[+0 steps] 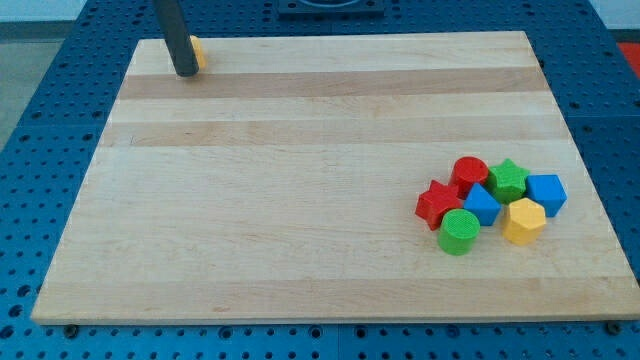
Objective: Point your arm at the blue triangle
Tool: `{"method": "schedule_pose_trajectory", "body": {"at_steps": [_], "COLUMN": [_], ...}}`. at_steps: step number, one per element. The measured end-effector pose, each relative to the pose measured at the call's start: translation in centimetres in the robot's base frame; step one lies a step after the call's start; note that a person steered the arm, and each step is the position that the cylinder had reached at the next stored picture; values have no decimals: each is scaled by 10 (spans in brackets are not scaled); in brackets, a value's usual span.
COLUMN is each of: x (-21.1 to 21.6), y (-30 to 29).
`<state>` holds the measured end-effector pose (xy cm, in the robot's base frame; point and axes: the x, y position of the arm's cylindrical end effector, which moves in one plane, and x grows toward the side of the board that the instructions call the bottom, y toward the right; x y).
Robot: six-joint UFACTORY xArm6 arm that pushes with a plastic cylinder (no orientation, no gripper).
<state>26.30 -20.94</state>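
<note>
My tip (186,73) rests on the board's top left corner, right beside a small yellow block (199,51) that the rod partly hides. The blue triangle (481,205) lies far away at the view's lower right, in the middle of a tight cluster. Around it are a red star (436,204) on its left, a red cylinder (469,173) above, a green star (507,179) to the upper right, a yellow hexagon (524,221) to the lower right and a green cylinder (459,232) below. A blue cube (546,193) sits at the cluster's right end.
The wooden board (300,200) lies on a blue perforated table (40,110). The cluster sits near the board's right edge.
</note>
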Motion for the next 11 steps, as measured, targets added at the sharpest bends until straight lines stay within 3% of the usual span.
{"method": "schedule_pose_trajectory", "body": {"at_steps": [2, 5, 8, 11], "x": [25, 182, 329, 328], "y": [6, 98, 248, 365]}}
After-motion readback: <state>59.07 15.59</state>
